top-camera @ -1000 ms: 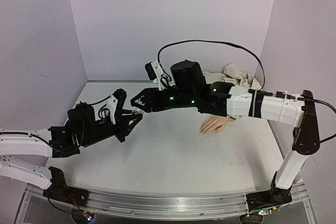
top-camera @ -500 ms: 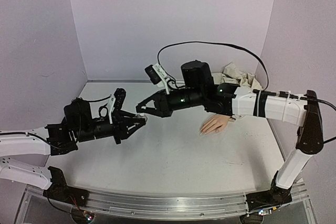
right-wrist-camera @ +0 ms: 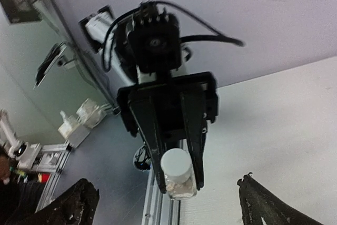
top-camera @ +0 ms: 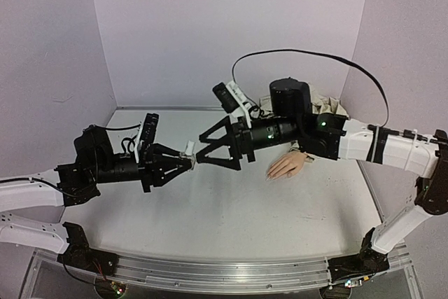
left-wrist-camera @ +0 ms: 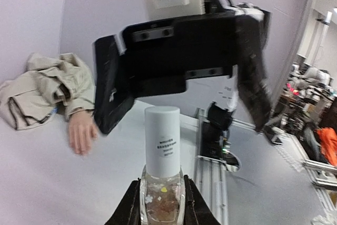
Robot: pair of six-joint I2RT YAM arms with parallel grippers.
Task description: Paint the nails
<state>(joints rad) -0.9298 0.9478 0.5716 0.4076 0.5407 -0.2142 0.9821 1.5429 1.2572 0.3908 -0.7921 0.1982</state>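
Beige jacket [left-wrist-camera: 42,90] crumpled on white table [top-camera: 231,208] (far-right corner); lilac walls [top-camera: 231,26].

nails [top-camera: 269,176] too small to make out, bottle [left-wrist-camera: 162,164] base cut off by bottom edge

Over the middle of the table [top-camera: 231,222], reaching in from the left: left tool [top-camera: 186,158], clamped around a bottle [top-camera: 190,150]. Facing it from the right, just beside the cap: right tool [top-camera: 201,150], spread. Farther right, on the table: mannequin hand [top-camera: 287,166], sleeve [top-camera: 326,105] behind.

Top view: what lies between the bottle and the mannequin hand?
The right gripper, open, facing the bottle in the left gripper; the mannequin hand lies behind it. Top view shows this.
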